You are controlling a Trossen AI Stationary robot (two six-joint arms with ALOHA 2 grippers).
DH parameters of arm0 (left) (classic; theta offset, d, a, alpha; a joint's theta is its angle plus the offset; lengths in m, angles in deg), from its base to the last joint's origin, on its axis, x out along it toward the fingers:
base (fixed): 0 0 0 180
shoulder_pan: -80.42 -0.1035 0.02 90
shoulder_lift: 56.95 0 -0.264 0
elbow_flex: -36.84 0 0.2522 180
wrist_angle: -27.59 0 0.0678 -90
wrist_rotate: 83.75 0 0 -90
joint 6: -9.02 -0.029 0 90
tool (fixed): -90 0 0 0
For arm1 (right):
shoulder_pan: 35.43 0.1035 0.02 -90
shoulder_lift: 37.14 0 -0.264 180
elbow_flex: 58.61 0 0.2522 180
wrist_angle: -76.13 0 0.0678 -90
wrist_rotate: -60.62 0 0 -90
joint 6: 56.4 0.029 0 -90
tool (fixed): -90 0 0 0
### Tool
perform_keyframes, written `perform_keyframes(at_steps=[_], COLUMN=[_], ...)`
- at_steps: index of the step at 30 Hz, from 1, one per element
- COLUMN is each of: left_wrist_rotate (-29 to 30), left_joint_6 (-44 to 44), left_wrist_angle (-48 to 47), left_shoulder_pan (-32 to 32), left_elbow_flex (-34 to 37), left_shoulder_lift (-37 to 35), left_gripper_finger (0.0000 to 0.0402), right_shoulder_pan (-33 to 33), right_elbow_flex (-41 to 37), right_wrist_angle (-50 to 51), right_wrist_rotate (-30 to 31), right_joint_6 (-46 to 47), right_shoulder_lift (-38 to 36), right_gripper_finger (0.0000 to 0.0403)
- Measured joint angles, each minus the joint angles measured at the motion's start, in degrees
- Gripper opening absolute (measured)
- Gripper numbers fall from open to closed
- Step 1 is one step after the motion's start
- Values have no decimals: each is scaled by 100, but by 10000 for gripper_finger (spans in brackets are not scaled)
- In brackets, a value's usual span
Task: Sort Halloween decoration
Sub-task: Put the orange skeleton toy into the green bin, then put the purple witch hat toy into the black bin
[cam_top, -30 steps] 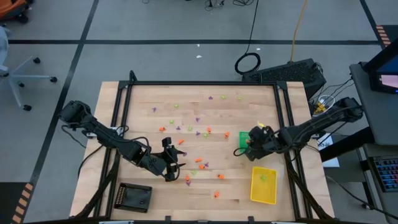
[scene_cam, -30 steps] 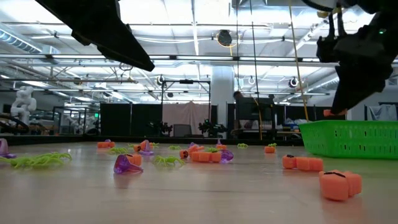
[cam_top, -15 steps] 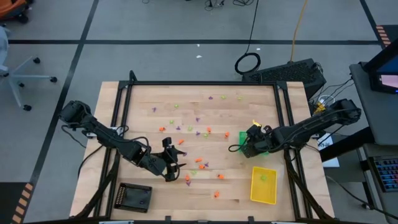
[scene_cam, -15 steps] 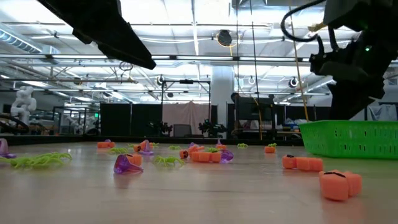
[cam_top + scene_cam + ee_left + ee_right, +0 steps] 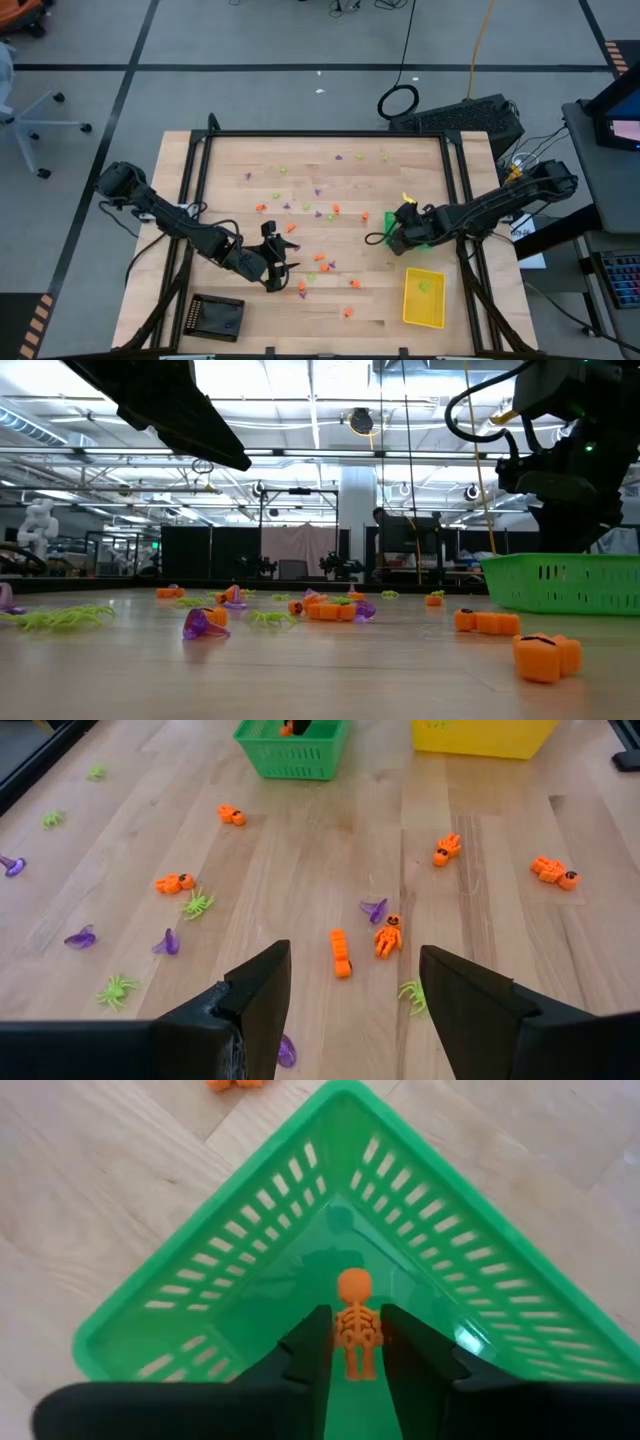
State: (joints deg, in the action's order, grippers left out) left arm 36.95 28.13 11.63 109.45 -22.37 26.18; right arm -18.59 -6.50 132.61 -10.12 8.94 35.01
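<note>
Wooden tabletop below: right gripper (image 5: 355, 1342) hung in green tray (image 5: 200, 1300), fingers loosely flanking orange skeleton (image 5: 355, 1325), lengthwise between them.

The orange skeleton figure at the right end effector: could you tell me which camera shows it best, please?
The right wrist view: the orange skeleton sits large between that end effector's fingertips, over the green tray. The high view hides it under the right arm, the low view shows only the tray's wall, and the left wrist view gives an indistinct orange spot in the tray.
</note>
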Motion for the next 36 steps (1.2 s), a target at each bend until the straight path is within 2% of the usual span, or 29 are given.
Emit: perform_keyframes(at_steps=[7, 13, 20, 26, 31, 36], left_wrist_rotate=[0, -1, -2, -24, -28, -22], left_joint_6=[-2, -3, 102, 153, 167, 700], left_wrist_angle=[0, 0, 96, 243, 463, 478], left_shoulder_pan=[0, -1, 0, 2, -56, -83], left_elbow_flex=[0, 0, 0, 4, 4, 4], left_shoulder_lift=[0, 0, 96, 548, 748, 752], left_gripper_finger=[223, 223, 223, 223, 223, 223], right_shoulder_pan=[0, 73, 458, 883, 1161, 1344], right_elbow_flex=[0, 221, 902, 976, 978, 979], right_wrist_angle=[-2, 53, -14, -1178, -2107, -2760], right_wrist_rotate=[13, 44, 935, 1862, 2124, 2125], right_joint_6=[22, -9, -802, -2007, -2983, -3613], right_shoulder_lift=[-2, -23, -39, -1, 229, 581], right_gripper_finger=[112, 116, 116, 116, 116, 116])
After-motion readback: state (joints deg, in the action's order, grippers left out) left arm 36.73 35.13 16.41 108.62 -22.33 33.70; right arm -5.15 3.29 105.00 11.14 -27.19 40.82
